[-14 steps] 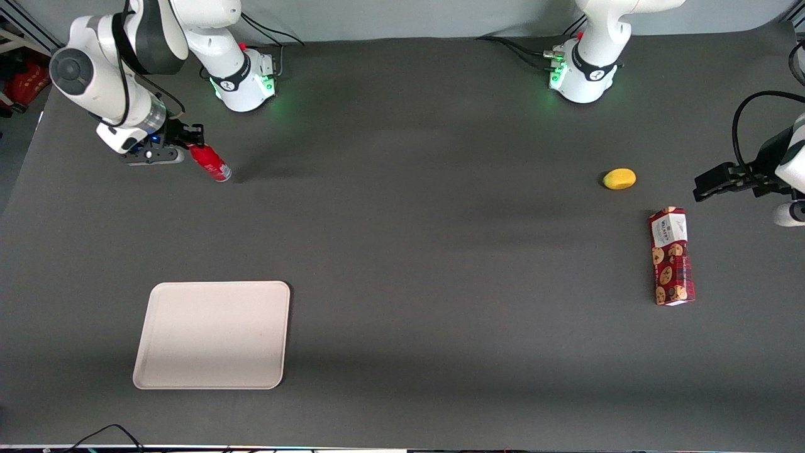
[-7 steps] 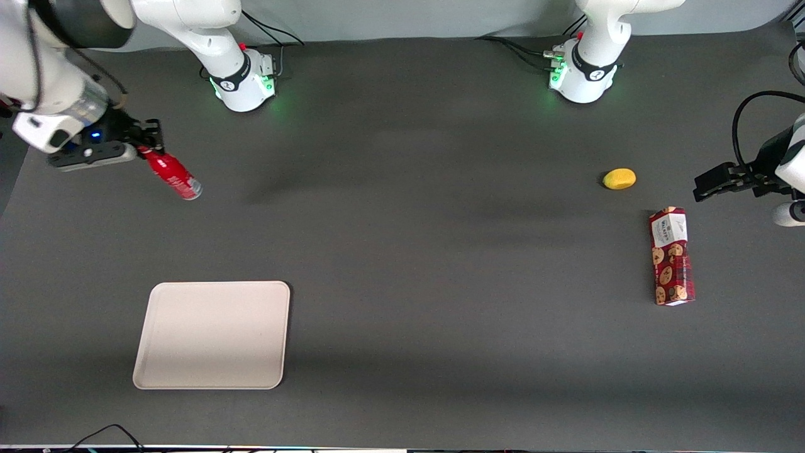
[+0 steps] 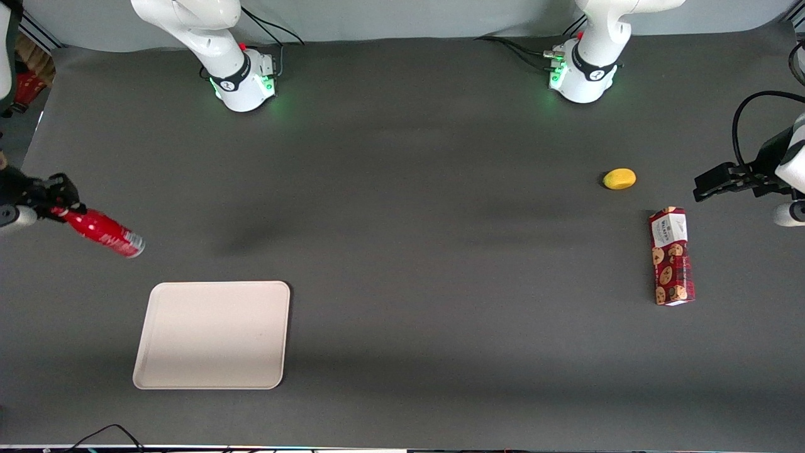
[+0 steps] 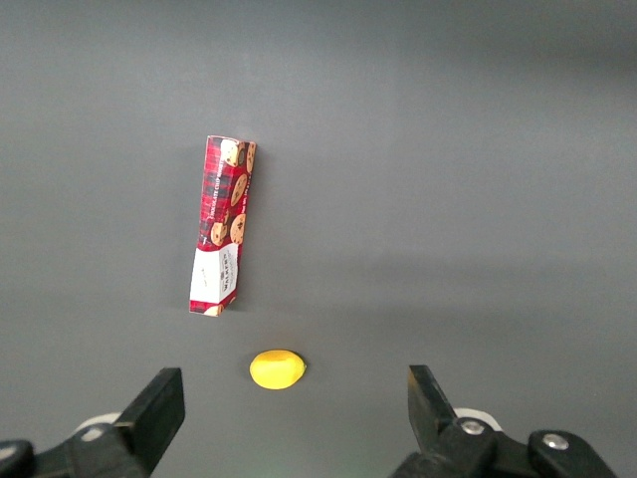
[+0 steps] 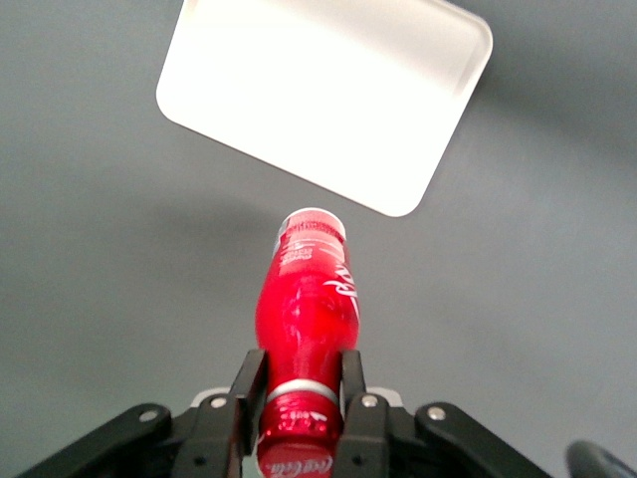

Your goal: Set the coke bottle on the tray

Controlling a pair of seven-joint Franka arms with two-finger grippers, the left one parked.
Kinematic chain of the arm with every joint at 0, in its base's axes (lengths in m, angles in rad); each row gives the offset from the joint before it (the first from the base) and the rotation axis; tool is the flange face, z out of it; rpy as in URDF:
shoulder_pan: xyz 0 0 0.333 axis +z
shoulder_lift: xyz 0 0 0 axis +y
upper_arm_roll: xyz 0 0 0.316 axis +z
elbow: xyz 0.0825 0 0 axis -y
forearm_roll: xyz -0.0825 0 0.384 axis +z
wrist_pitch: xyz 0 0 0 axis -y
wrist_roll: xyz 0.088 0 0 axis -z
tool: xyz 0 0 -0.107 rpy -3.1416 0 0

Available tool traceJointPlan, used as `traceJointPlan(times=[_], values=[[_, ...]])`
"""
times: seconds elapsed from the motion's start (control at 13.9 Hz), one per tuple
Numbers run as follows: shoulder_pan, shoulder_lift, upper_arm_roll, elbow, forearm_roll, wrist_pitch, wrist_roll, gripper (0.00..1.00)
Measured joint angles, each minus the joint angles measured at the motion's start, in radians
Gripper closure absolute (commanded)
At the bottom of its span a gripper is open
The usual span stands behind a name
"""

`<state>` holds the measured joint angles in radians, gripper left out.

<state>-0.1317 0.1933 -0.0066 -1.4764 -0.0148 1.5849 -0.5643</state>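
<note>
The table (image 3: 440, 207) carries the tray (image 3: 214, 333), which lies nearer the front camera than the end effector (image 3: 60, 201) and not yet under it. That end effector, at the working arm's end of the table, is clamped on the neck of the coke bottle (image 3: 104, 233), just below the cap, carrying it tilted in the air. So the step in hand looks like the carry; the next move probably calls for bringing the bottle over the tray, lowering it, then letting go. The right wrist view shows the fingers (image 5: 249, 383) pinching the neck, with the tray (image 5: 328, 95) ahead of the silvery base; the front view shows the gap left to cross.
</note>
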Motion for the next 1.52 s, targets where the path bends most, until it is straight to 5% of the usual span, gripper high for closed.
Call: traceJointPlan(times=[0.43, 1.01, 1.23, 1.52], values=[[0.001, 0.313, -0.055, 0.139, -0.04, 0.112, -0.108, 1.0], [0.013, 0.508, -0.06, 0.249, -0.061, 0.242, -0.168, 1.0], [0.014, 0.536, -0.06, 0.262, -0.061, 0.275, -0.169, 0.93], [0.014, 0.554, -0.06, 0.263, -0.061, 0.302, -0.169, 0.67]])
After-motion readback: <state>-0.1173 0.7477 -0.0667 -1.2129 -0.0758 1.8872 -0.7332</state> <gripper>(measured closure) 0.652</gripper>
